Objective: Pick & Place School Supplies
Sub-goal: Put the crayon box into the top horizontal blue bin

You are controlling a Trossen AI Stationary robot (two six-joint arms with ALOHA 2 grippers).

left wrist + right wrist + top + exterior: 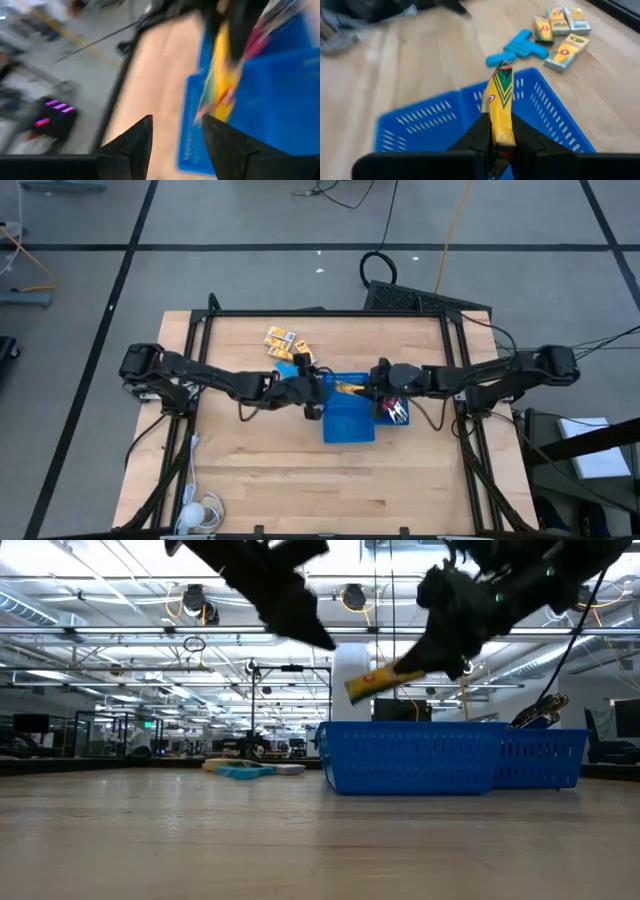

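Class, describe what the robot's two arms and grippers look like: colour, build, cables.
Both arms are dark, jointed and slim, with black cables looping off them. The left gripper shows two dark, wedge-shaped fingers tapering to blunt tips. The right gripper has matching dark fingers on a broad black wrist body. No markings are readable.

Evenly and brightly lit from overhead; bare soft shadows on the table (pixel 250 470). Glaring ceiling strips (pixel 120 635) in the low view, arms silhouetted dark against them. Heavily motion-smeared beyond the left gripper (pixel 172 137). Sharper past the right gripper (pixel 502 137), blurring toward the far corner.
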